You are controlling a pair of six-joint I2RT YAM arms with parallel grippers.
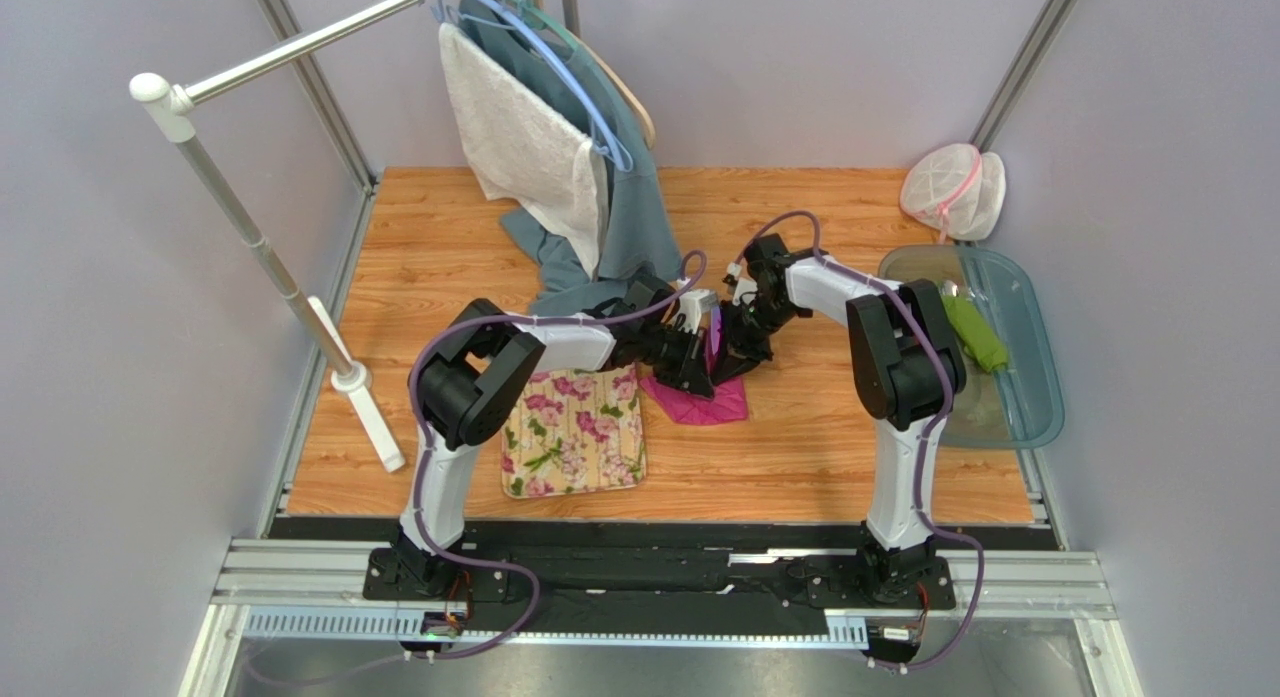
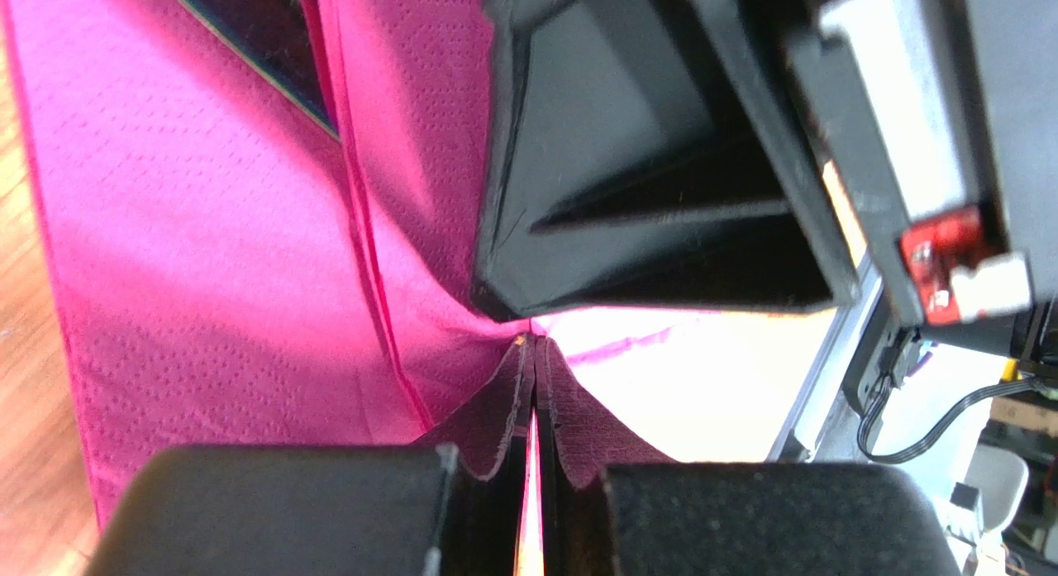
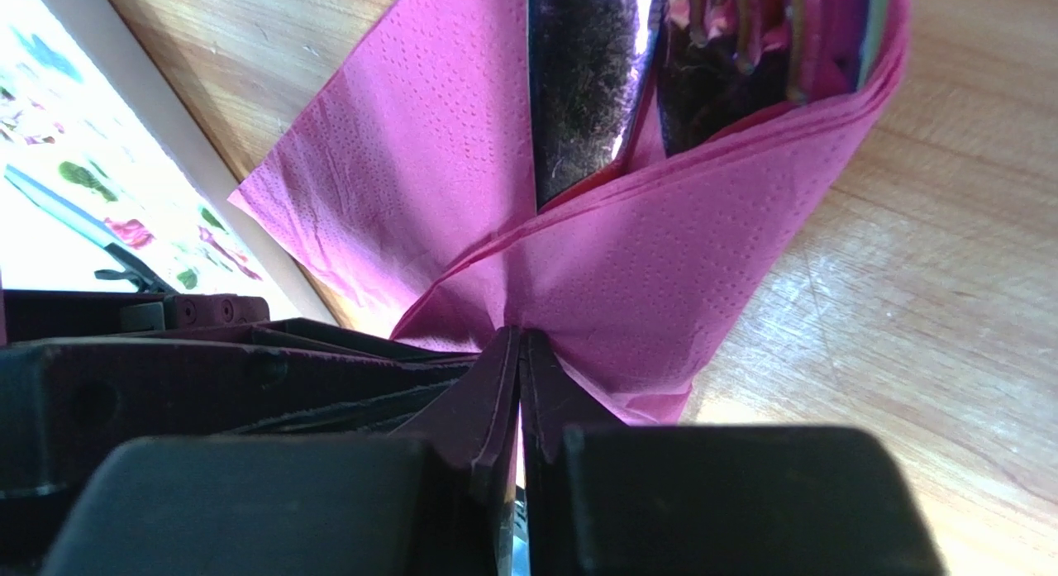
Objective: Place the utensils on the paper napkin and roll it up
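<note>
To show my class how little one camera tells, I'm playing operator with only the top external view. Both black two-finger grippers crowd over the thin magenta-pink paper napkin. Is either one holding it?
Observer: Yes. The left wrist view shows the left gripper shut on a pinched fold of the thin magenta-pink paper napkin.
Operator: And the right one?
Observer: The right gripper is likewise shut on a bunched part of the napkin.
Operator: Where are the utensils?
Observer: The slim, dark silvery metal utensils sit inside the napkin's fold, partly wrapped. The right wrist view shows them just beyond the fingertips.
</note>
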